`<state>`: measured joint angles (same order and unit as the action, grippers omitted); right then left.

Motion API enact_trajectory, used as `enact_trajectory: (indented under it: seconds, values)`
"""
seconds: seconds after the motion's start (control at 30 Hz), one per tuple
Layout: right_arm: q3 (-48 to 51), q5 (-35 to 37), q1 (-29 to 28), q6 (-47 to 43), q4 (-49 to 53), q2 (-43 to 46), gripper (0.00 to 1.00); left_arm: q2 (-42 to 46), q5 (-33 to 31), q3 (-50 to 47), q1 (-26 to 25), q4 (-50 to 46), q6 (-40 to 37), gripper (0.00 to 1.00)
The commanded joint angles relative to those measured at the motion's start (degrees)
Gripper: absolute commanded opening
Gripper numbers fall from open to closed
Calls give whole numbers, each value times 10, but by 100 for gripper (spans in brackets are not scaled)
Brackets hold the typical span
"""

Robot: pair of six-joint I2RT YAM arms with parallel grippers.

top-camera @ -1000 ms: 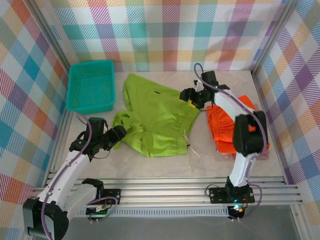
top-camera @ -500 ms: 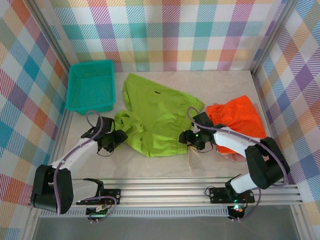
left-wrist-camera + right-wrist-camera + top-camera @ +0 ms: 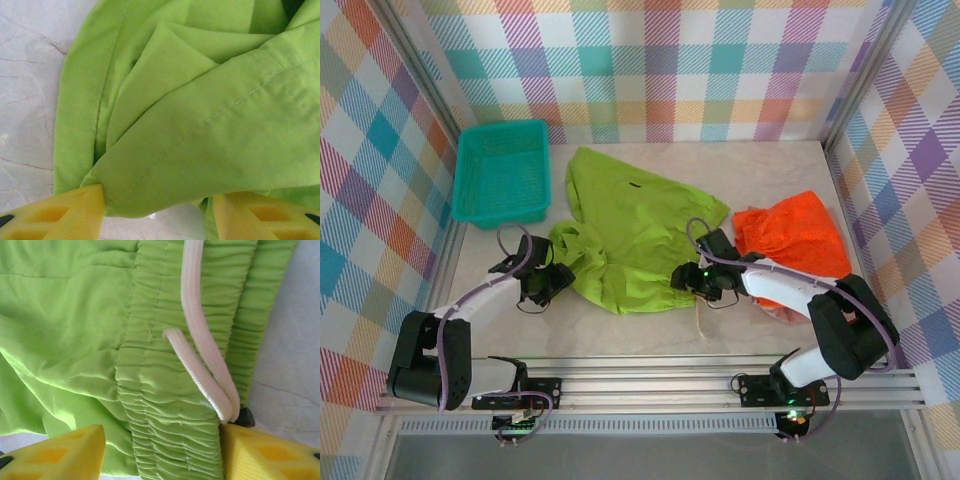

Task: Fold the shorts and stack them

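While overhead shows orange shorts (image 3: pixel 788 235), right wrist shows a drawstring (image 3: pixel 199 335).

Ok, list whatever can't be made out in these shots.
- Pink shorts: top view, nearly all hidden under the orange shorts and the right arm.
- Right gripper: top view, jaws too small and dark to read against the green shorts.
- Drawstring: right wrist view, upper end cut off by the top edge.
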<state>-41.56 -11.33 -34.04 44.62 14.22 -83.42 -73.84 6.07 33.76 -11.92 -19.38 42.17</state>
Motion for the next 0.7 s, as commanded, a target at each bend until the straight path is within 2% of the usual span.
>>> enact_trajectory:
  seconds: [0.0, 0.17, 0.37, 0.47, 0.67]
  values:
    - [14, -2, -11, 23, -10, 19, 59, -5, -5, -11, -6, 11, -10, 58]
    - [25, -8, -16, 40, -39, 5, 49, -5, -1, -22, -6, 30, -5, 58]
    - [24, 3, -16, 41, -56, -24, 18, 2, -2, -23, -5, 61, -8, 57]
    - [20, 18, -16, 35, -44, -19, 10, -3, -6, -14, -5, 57, -13, 50]
    - [14, 26, -16, 24, -31, -14, 8, -9, -17, -1, -5, 40, -17, 22]
